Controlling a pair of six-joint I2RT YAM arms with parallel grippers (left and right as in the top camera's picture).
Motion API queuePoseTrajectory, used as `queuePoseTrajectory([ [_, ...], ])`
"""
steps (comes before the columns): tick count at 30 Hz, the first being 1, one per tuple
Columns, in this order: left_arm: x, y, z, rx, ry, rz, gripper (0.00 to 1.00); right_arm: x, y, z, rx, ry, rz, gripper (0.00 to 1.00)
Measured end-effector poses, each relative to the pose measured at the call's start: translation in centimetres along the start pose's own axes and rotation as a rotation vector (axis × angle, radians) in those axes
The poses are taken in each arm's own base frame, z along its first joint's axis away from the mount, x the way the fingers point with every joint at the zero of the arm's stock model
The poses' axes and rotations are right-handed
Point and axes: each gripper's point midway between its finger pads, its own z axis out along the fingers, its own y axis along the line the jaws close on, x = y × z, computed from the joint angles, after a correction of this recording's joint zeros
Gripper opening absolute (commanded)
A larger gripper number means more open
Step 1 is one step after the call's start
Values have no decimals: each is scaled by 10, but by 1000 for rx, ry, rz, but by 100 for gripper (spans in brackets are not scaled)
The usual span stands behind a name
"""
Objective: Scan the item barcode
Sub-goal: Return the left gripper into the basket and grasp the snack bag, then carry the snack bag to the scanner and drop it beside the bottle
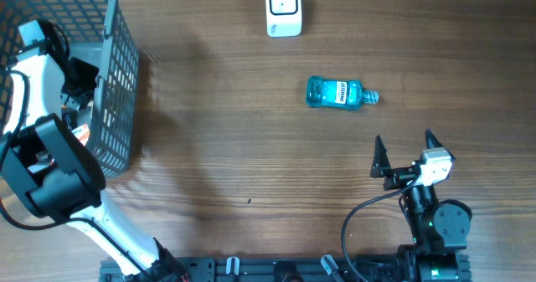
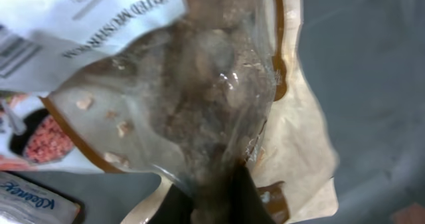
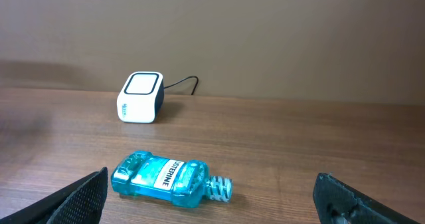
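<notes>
The left claw [image 2: 211, 187] is down inside the wire basket [image 1: 117, 81] at the worktop's [image 1: 226, 140] far left corner. Its dark fingers are clenched together on the lower edge of a clear plastic bag [image 2: 192, 104] of brown dried pieces. The bag's white label reads "dried mushroom". The close view is blurred, so the pinch seems to catch only a fold of the film. Tan paper forms part of the bag, and a packet with a red picture [image 2: 40, 137] sits beside it.

The right claw [image 1: 404, 140] hangs released, jaws spread wide, above the near right of the worktop. Ahead of it a blue bottle [image 1: 339, 92] lies on its side. The white scanner [image 1: 284, 7] stands at the far edge, well apart from the basket.
</notes>
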Motion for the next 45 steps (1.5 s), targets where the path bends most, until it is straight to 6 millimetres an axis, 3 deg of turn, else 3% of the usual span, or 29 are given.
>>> queuePoseTrajectory([
  [5, 3, -7, -14, 57, 12, -5, 4, 0, 0, 0, 0, 0, 0, 100],
  [8, -2, -16, -45, 130, -30, -4, 4, 0, 0, 0, 0, 0, 0, 100],
  [10, -8, -25, -83, 202, -93, 1, 4, 0, 0, 0, 0, 0, 0, 100],
  [11, -11, -29, -111, 254, -138, 6, 4, 0, 0, 0, 0, 0, 0, 100],
  [12, -14, -37, -151, 340, -204, 16, 4, 0, 0, 0, 0, 0, 0, 100],
  [14, -15, -45, -195, 444, -279, 32, 4, 0, 0, 0, 0, 0, 0, 100],
  [16, -7, -51, -264, 597, -383, 65, 4, 0, 0, 0, 0, 0, 0, 100],
  [18, 18, -53, -327, 739, -448, 123, 4, 0, 0, 0, 0, 0, 0, 100],
  [20, 54, -61, -369, 858, -461, 204, 4, 0, 0, 0, 0, 0, 0, 100],
  [22, 118, -81, -405, 1007, -392, 358, 4, 0, 0, 0, 0, 0, 0, 100],
  [23, 145, -90, -411, 1050, -345, 422, 4, 0, 0, 0, 0, 0, 0, 100],
  [26, 204, -114, -398, 1062, -194, 554, 4, 0, 0, 0, 0, 0, 0, 100],
  [28, 247, -132, -362, 976, -62, 640, 4, 0, 0, 0, 0, 0, 0, 100],
  [29, 270, -138, -330, 882, 14, 682, 4, 0, 0, 0, 0, 0, 0, 100],
  [30, 294, -144, -286, 752, 89, 723, 4, 0, 0, 0, 0, 0, 0, 100],
  [34, 346, -161, -175, 489, 223, 814, 4, 0, 0, 0, 0, 0, 0, 100],
  [37, 364, -167, -136, 426, 253, 843, 5, 0, 0, 0, 0, 0, 0, 100],
  [39, 377, -170, -108, 386, 277, 850, 13, 0, 0, 0, 0, 0, 0, 100],
  [40, 389, -173, -89, 371, 292, 859, 26, 0, 0, 0, 0, 0, 0, 100],
  [42, 405, -175, -79, 366, 304, 882, 34, 0, 0, 0, 0, 0, 0, 100],
  [44, 418, -177, -81, 382, 307, 904, 83, 0, 0, 0, 0, 0, 0, 100],
  [45, 424, -179, -83, 395, 306, 916, 95, 0, 0, 0, 0, 0, 0, 100],
])
